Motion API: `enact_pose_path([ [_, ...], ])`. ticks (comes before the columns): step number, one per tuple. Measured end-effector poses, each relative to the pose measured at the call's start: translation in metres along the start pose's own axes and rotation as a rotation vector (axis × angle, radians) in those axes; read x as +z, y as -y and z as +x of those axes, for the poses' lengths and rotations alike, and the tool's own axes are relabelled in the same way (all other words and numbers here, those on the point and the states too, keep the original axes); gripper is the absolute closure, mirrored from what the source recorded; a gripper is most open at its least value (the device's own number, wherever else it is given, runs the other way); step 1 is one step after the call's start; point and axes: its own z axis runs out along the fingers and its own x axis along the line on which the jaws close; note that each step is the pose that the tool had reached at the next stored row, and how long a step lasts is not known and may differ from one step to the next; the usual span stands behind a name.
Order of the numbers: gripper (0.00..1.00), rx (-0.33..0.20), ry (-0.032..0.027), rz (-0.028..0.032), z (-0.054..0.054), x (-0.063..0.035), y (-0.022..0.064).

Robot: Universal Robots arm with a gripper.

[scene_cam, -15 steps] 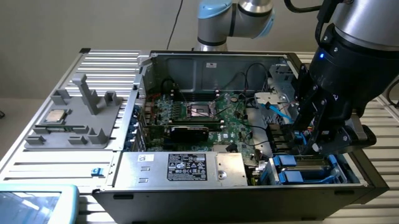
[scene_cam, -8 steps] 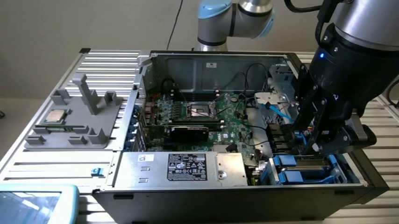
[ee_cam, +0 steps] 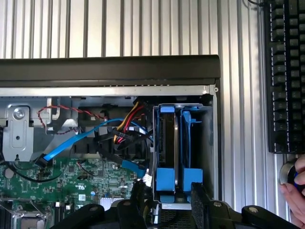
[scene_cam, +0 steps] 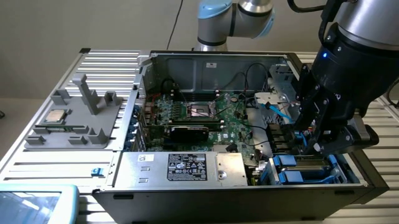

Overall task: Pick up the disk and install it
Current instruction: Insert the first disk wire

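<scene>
The gripper (ee_cam: 167, 187) is released: its two black fingers (ee_cam: 199, 200) stand wide apart and hold nothing. In the wrist view the disk (ee_cam: 167, 138) sits edge-on in a slot of the metal drive cage (ee_cam: 210, 143), in the corner of the open computer case (ee_cam: 109, 69). It has blue rails along its sides and a blue tab at the end nearest the gripper. The slot beside it shows a second blue rail. The spread fingers stand to either side of the blue tabs, close above the cage. Whether they touch the tabs I cannot tell.

In the exterior view the gripper (scene_cam: 315, 135) hangs over the cage (scene_cam: 337, 170) at the exterior view's right, close to the case's black front. The motherboard (scene_cam: 206, 116) lies in the middle of the case, and a silver box with a black label (scene_cam: 181, 168) sits along the front wall. The case rests on a slatted bench (scene_cam: 106, 56). A keyboard (ee_cam: 286, 71) lies on the bench beside the case, and a person's hand (ee_cam: 296, 193) shows near it.
</scene>
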Motion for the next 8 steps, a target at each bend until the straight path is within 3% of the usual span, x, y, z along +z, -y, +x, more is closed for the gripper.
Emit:
enact_pose_path([
  [6, 0.49, 0.001, 0.0006, 0.0378, 0.000, 0.0009, -0.0152],
  [8, 0.49, 0.002, 0.0007, 0.0538, 0.000, 0.0012, -0.0198],
])
